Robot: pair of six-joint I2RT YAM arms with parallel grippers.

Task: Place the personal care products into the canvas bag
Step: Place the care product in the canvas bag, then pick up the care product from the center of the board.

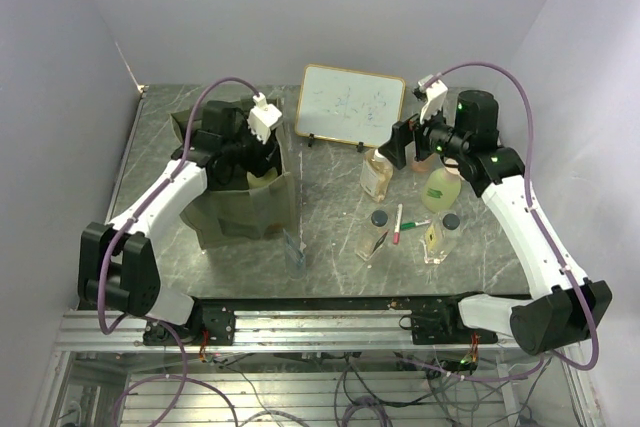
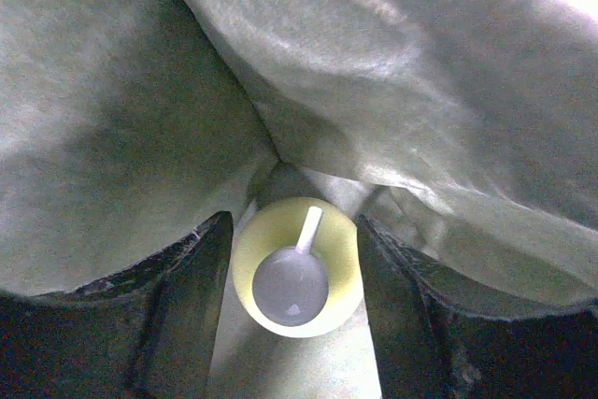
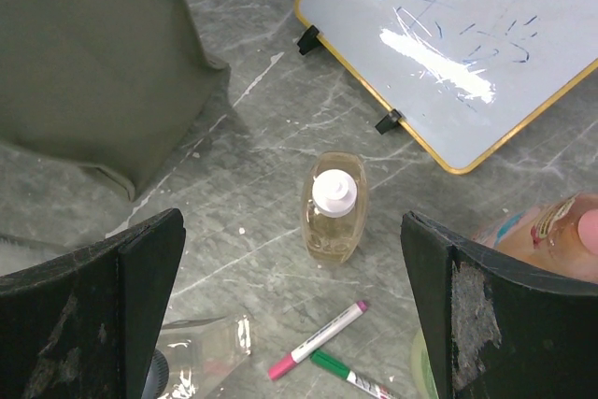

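Observation:
The olive canvas bag (image 1: 240, 209) stands at the left, and my left gripper (image 1: 252, 159) reaches down into it. Inside, a yellow-green bottle with a white cap (image 2: 297, 268) stands on the bag floor between the open fingers of the left gripper (image 2: 294, 221), which flank it closely. My right gripper (image 1: 402, 145) hangs wide open and holds nothing. In the right wrist view, the right gripper (image 3: 291, 226) is above a clear amber bottle (image 3: 334, 207). A green bottle (image 1: 441, 190), two clear dark-capped bottles (image 1: 378, 232) (image 1: 440, 237) and an orange bottle (image 3: 551, 231) stay on the table.
A wood-framed whiteboard (image 1: 350, 105) stands at the back, just behind the amber bottle (image 1: 375, 175). A red marker (image 3: 318, 338) and a green marker (image 3: 355, 378) lie among the bottles. The bag's fabric walls (image 2: 140, 119) close in round the left gripper.

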